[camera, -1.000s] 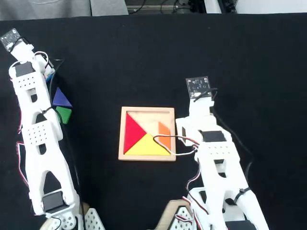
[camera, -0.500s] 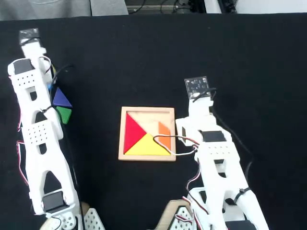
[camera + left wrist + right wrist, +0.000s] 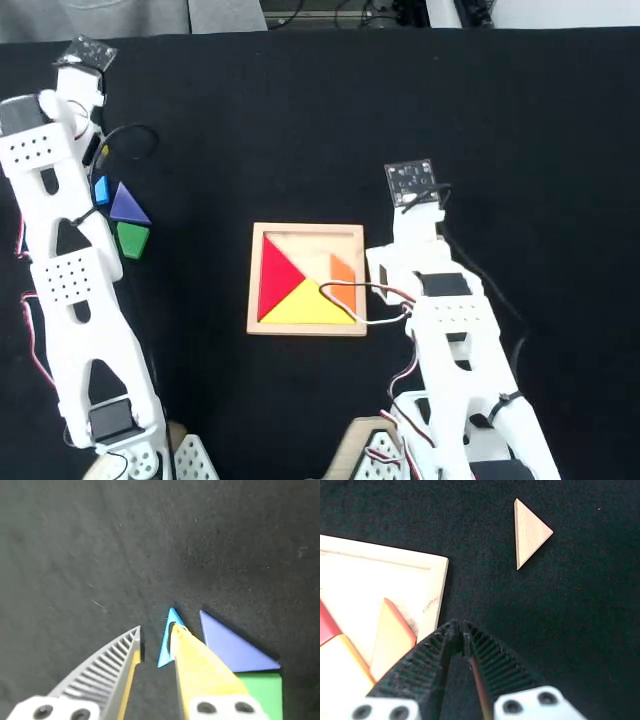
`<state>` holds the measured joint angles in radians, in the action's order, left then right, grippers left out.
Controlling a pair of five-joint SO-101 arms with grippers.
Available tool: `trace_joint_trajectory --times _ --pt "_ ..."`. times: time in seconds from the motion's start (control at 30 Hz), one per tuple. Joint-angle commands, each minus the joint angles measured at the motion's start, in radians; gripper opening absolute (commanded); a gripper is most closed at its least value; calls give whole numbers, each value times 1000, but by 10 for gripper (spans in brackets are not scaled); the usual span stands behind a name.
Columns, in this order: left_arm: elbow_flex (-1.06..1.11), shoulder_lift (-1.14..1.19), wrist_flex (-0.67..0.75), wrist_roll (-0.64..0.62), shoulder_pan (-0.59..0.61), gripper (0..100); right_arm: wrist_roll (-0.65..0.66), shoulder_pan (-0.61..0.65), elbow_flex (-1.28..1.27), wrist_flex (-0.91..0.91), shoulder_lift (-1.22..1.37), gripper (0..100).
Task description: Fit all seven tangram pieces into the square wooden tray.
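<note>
- Jaws, left: parted by a narrow gap with nothing between them. One finger (image 3: 200, 670) is wrapped in yellow tape, the other (image 3: 107, 667) is ribbed grey.
- Jaws, right: pressed shut tip to tip, holding nothing. The tips sit over bare worktop (image 3: 520, 120), just beside the outer rim of the tray.
- Left arm (image 3: 60, 200): runs up the left edge of the high view, wrist at the upper left.
- Right arm (image 3: 445, 310): lower right of centre in the high view, wrist just right of the tray.
- Square wooden tray (image 3: 306, 232): lies flat on the black worktop at the centre of the high view.
- In the tray:
  - the red triangle (image 3: 277, 275) lies against the left wall;
  - the yellow triangle (image 3: 305, 305) lies along the bottom wall, touching the red one edge to edge;
  - the orange piece (image 3: 343, 270) lies against the right wall, touching the yellow one;
  - the upper part of the tray floor is bare wood.
- Outside the tray, at the left of the high view and well apart from it, three pieces sit in a cluster:
  - the light blue piece (image 3: 101, 189), partly under the taped finger in the left wrist view;
  - the purple-blue triangle (image 3: 128, 204), just beside it;
  - the green piece (image 3: 132, 240), touching the purple-blue triangle from below.
- Plain wood triangle (image 3: 529, 532): flat on the worktop, apart from the tray, beyond the shut right jaws.
</note>
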<state>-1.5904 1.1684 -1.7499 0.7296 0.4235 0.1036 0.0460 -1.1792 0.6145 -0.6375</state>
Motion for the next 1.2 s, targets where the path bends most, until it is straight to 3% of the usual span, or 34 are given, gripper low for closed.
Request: trace_joint_trajectory --times 0.0,0.13,0.33,0.8,1.17 --pt "143 -84 -8 58 2 123 14 -9 2 -18 -31 16" --pt "265 -92 43 54 13 208 14 -9 2 -18 -31 16" --pt "220 -81 184 -71 61 264 14 -9 2 -18 -31 16" --pt "248 8 270 11 96 263 14 -9 2 -18 -31 16" --pt "246 49 218 97 73 263 14 -9 2 -18 -31 16"
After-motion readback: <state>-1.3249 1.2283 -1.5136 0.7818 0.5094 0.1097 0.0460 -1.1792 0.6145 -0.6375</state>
